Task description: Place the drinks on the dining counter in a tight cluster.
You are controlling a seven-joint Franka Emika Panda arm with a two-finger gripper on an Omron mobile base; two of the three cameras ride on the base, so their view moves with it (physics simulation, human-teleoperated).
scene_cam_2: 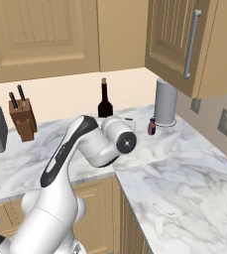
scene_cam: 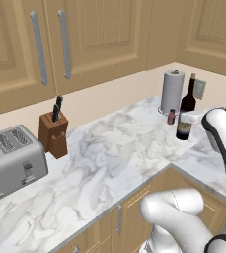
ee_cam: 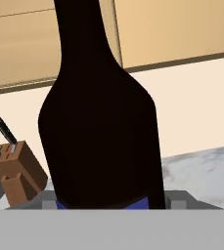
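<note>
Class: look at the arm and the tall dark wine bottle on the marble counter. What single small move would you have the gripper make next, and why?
Probably close the gripper on the wine bottle. In the hand view the bottle's body sits between the two fingertips, which appear apart on either side, and it stands upright on the marble counter.

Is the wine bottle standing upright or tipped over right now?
Upright. The wine bottle stands on its base on the marble counter, neck pointing straight up, beside the paper towel roll; the hand view shows its body vertical too.
</note>
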